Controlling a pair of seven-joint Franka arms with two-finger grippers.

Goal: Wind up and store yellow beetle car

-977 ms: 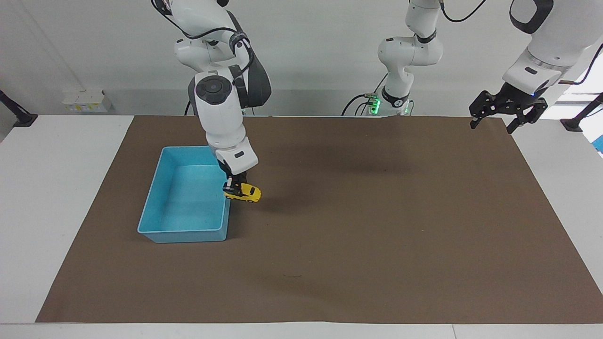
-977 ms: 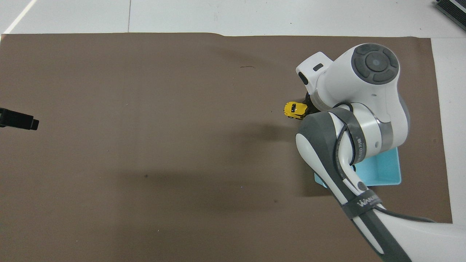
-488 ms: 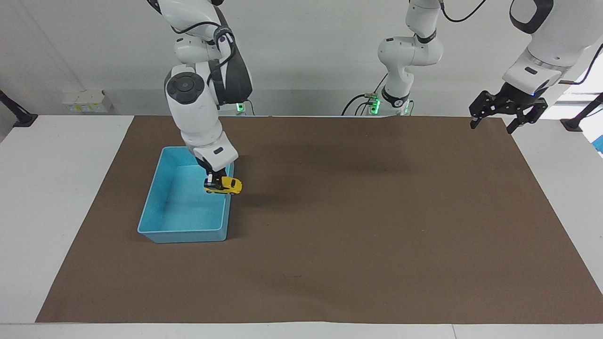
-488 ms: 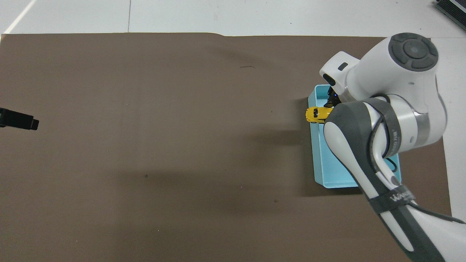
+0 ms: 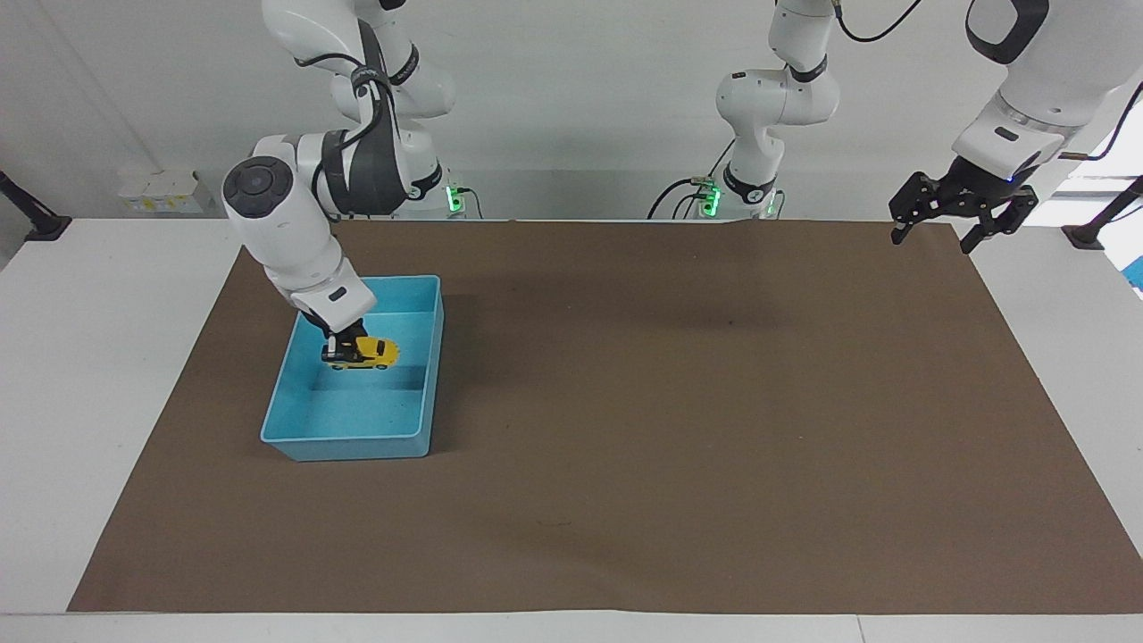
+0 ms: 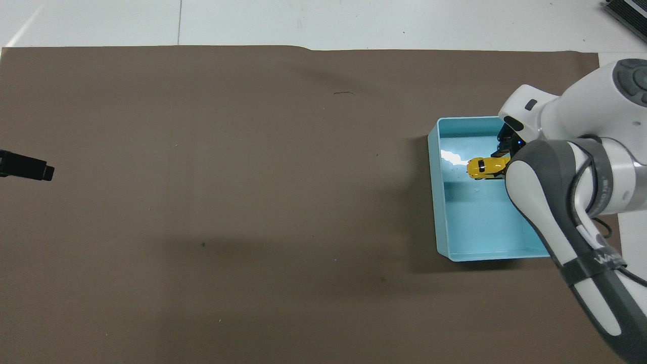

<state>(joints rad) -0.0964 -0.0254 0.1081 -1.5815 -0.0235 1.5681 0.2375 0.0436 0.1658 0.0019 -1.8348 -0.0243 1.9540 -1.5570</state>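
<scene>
My right gripper [image 5: 339, 350] is shut on the yellow beetle car [image 5: 368, 352], a tiny yellow toy with dark windows, and holds it up over the inside of the blue tray [image 5: 286, 391]. From above, the car [image 6: 484, 167] shows over the tray's floor, with the right gripper [image 6: 501, 161] partly hidden under the arm's white wrist. The blue tray [image 6: 435, 202] lies on the brown mat toward the right arm's end of the table. My left gripper [image 5: 939, 232] waits open, raised over the mat's corner at the left arm's end; only its tip [image 6: 30, 171] shows from above.
A brown mat [image 5: 679, 429] covers most of the white table [image 5: 98, 357]. The right arm's forearm [image 6: 556, 212] hangs over the tray's edge nearest the robots. A small white box [image 5: 161, 192] sits at the table's back edge near the right arm.
The right arm has carried the car from beside the tray, over its rim, to above the tray's inside. The left arm has not moved.
</scene>
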